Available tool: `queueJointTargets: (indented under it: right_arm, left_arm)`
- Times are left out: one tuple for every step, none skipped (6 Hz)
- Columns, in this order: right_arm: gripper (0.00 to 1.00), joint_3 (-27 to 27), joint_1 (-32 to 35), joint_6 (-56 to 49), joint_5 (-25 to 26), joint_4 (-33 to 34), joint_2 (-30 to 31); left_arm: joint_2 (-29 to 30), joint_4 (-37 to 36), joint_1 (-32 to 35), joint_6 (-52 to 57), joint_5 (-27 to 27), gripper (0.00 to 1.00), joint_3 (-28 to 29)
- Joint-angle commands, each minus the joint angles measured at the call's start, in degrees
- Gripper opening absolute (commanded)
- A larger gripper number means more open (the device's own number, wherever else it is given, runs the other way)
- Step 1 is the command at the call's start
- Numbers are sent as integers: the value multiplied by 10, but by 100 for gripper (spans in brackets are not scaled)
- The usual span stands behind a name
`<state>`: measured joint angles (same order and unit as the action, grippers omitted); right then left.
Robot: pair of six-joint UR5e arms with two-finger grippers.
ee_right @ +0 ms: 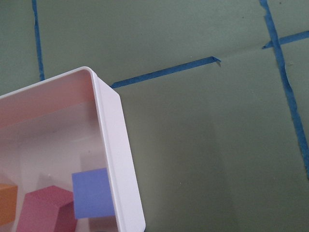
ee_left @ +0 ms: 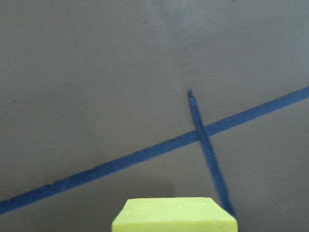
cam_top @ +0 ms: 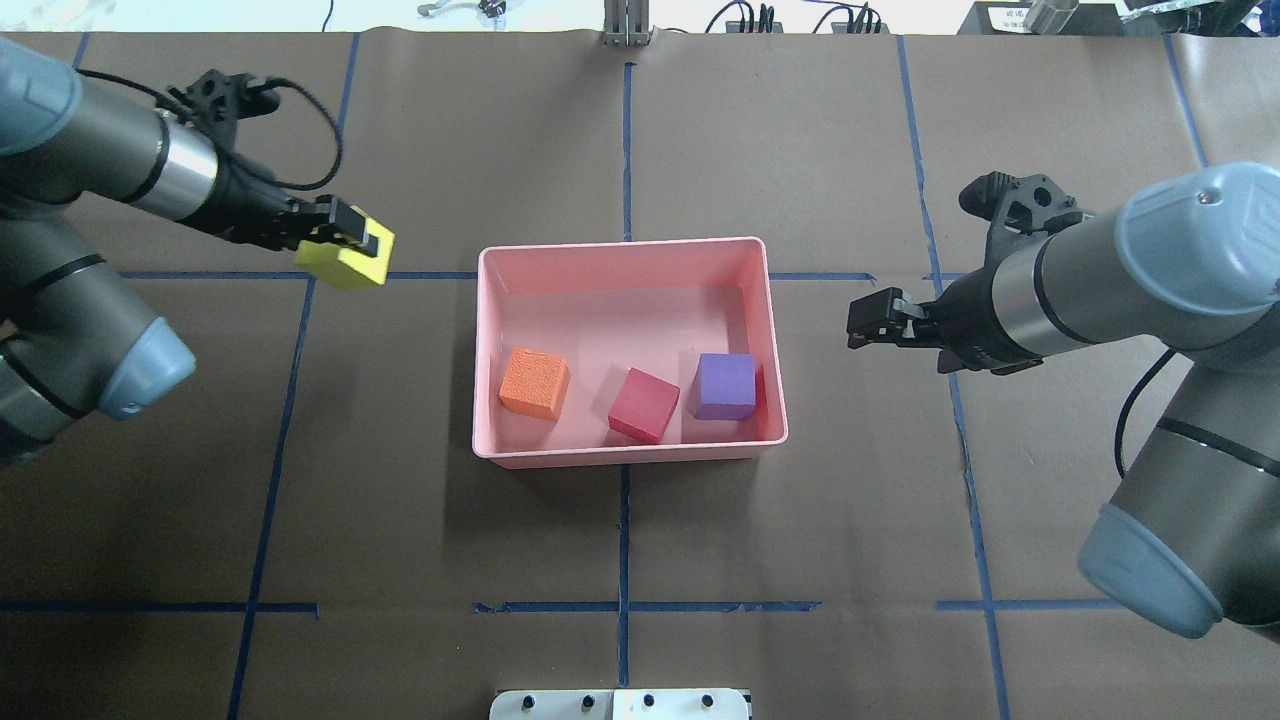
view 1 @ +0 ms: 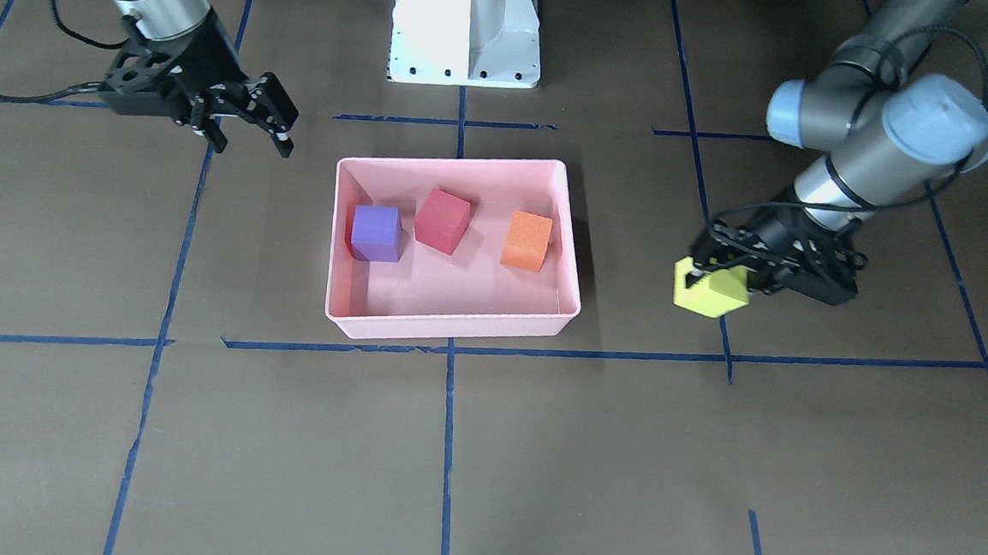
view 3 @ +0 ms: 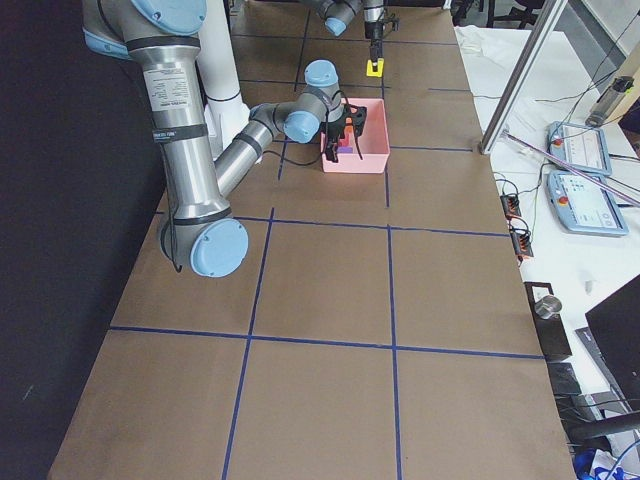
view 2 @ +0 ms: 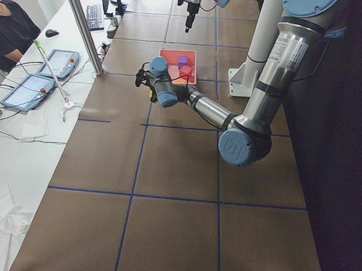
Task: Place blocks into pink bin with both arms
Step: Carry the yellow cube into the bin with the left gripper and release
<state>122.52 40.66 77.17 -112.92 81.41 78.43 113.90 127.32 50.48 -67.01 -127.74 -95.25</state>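
Note:
The pink bin [cam_top: 620, 248] sits mid-table and holds the orange block [cam_top: 534, 383], the red block [cam_top: 643, 405] and the purple block [cam_top: 726, 386]. My left gripper [cam_top: 350, 245] is shut on the yellow-green block [cam_top: 345, 262], held above the table, clear of the bin's far left corner in the overhead view. The block also shows in the front view [view 1: 710, 291] and at the bottom of the left wrist view [ee_left: 175, 215]. My right gripper [view 1: 252, 144] is open and empty, off the bin's right side in the overhead view [cam_top: 865, 322].
The white pedestal base [view 1: 466, 27] stands behind the bin on the robot's side. Blue tape lines [cam_top: 625, 520] cross the brown table cover. A side table with tablets [view 2: 48, 70] and a seated person [view 2: 11, 29] lies beyond the far edge.

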Motion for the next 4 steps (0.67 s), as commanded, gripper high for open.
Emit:
queueJointTargets:
  right_arm:
    - [100, -1, 14, -19, -9, 0, 9]
    - [100, -2, 14, -19, -9, 0, 10]
    - [100, -2, 14, -19, -9, -3, 17]
    - [100, -2, 14, -19, -9, -3, 19]
  left_arm:
    - [90, -1, -99, -147, 84, 8, -10]
    - [91, 0, -153, -141, 178, 93, -6]
    - [89, 0, -156, -142, 202, 100, -7]
    - [88, -1, -155, -142, 202, 100, -14]
